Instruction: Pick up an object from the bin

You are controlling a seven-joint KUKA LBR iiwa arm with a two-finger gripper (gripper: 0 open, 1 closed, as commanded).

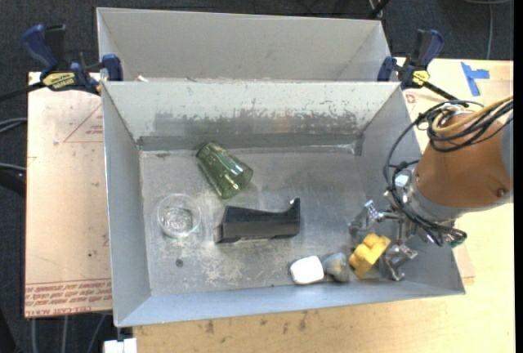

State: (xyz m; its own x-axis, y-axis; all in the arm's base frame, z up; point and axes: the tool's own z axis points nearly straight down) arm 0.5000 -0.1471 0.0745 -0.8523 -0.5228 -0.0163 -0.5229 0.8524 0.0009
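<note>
Hovering in the near right corner of the bin, the end effector stood fingers apart astride a yellow block, which looked light and rigid, best pinched across its flat sides.

Nothing readable: no legible text, label, brand, number or sign anywhere on grey metal bin or its contents.

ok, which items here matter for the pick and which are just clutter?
In play: gripper; yellow block at its tip, view's lower right.
Lying about: white lump, grey stone, black angled piece, green tumbler on its side, clear glass cup.
</note>
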